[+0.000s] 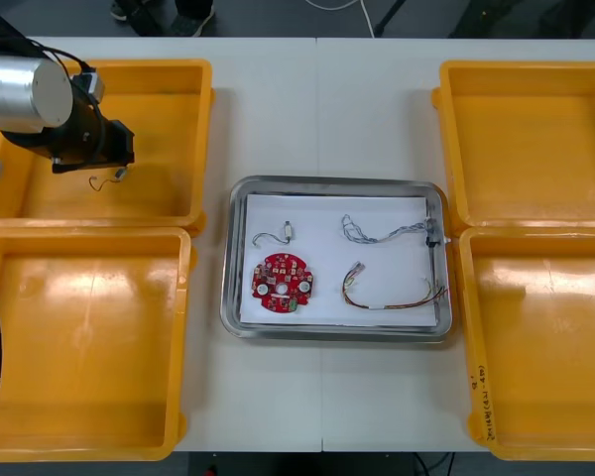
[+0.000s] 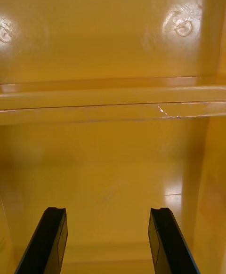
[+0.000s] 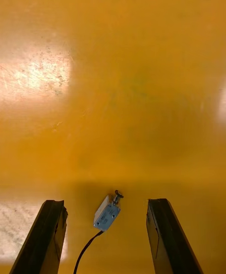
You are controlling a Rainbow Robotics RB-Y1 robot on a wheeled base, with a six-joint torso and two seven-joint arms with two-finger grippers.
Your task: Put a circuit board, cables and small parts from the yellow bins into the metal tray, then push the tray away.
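My left gripper [image 1: 117,159] hangs open over the far left yellow bin [image 1: 174,109]. Between its fingers in the left wrist view [image 3: 106,202] lies a small metal part [image 3: 107,214] with a thin black lead, apart from both fingers [image 3: 49,227]; the same part [image 1: 112,176] lies on the bin floor in the front view. The metal tray [image 1: 236,248] holds a round red circuit board [image 1: 284,282], a small metal part [image 1: 290,231] with a lead, a twisted blue and white cable [image 1: 382,231] and a red and yellow cable [image 1: 392,297]. My right gripper [image 2: 107,210] is open above an orange bin floor.
The near left bin [image 1: 79,347], far right bin [image 1: 526,139] and near right bin [image 1: 545,347] flank the tray. A rim [image 2: 113,100] between two bins crosses ahead of the right fingers. The twisted cable's dark connector end lies by the tray's right wall.
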